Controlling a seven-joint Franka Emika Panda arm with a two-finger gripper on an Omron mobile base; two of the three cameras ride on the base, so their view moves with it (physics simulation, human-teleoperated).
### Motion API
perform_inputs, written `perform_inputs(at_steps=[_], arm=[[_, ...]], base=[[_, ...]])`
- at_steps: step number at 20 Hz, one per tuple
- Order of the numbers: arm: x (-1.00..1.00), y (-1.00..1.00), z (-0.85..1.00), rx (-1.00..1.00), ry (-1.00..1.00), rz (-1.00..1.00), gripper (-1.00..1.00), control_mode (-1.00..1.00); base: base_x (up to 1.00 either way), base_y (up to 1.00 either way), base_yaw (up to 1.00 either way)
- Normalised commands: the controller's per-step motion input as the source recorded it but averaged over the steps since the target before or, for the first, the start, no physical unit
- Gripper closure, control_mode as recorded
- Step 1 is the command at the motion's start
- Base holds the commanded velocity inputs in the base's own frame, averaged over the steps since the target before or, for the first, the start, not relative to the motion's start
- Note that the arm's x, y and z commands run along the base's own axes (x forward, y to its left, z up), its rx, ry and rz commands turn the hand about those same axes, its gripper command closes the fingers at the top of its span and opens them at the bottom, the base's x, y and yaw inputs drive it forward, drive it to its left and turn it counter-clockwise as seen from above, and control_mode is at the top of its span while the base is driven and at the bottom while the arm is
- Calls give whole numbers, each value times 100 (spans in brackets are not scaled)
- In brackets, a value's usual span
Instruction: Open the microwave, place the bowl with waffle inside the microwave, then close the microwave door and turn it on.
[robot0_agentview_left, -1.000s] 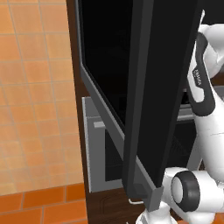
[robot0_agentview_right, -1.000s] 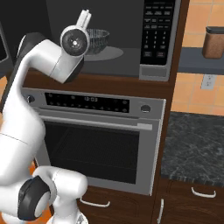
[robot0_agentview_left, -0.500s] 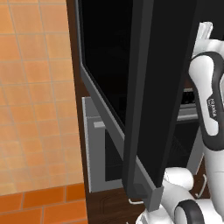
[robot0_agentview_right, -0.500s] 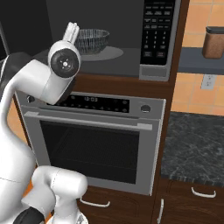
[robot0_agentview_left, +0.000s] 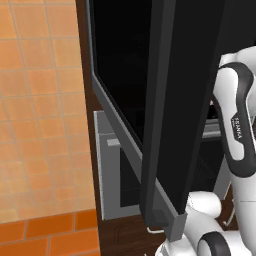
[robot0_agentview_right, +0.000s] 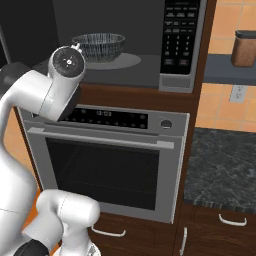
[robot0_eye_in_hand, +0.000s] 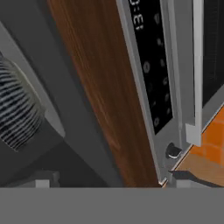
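The microwave (robot0_agentview_right: 181, 45) stands open. Its black glass door (robot0_agentview_left: 185, 100) swings out toward me on the left, edge-on. Inside, a grey ribbed bowl (robot0_agentview_right: 98, 46) sits on the round turntable plate (robot0_agentview_right: 125, 61); the waffle is hidden by the bowl's wall. My wrist (robot0_agentview_right: 67, 62) hangs just in front of the cavity's lower left corner, left of the bowl and apart from it. In the hand view the bowl (robot0_eye_in_hand: 17, 113) shows at the left. My gripper (robot0_eye_in_hand: 116, 180) is open with nothing between its fingertips.
A silver oven (robot0_agentview_right: 105, 170) with a horizontal handle sits right under the microwave; its display strip (robot0_eye_in_hand: 153, 65) runs through the hand view. A dark stone counter (robot0_agentview_right: 220, 170) lies to the right, with a brown canister (robot0_agentview_right: 245, 48) on a shelf above. An orange tile wall (robot0_agentview_left: 40, 100) stands on the left.
My hand has drawn back from the cavity, down and to the left, and its fingers no longer point upward. The bowl has stayed on the plate. The door has not moved.
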Motion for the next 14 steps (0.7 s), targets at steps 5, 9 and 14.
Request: perform_inputs(at_steps=[5, 9, 14], arm=[[-21, 68, -96, -1, 6, 23, 100, -100], [-7, 69, -84, 0, 18, 34, 100, -100], [-16, 60, -90, -4, 15, 31, 100, -100]], base=[[0, 0, 0], [0, 0, 0], [0, 0, 0]])
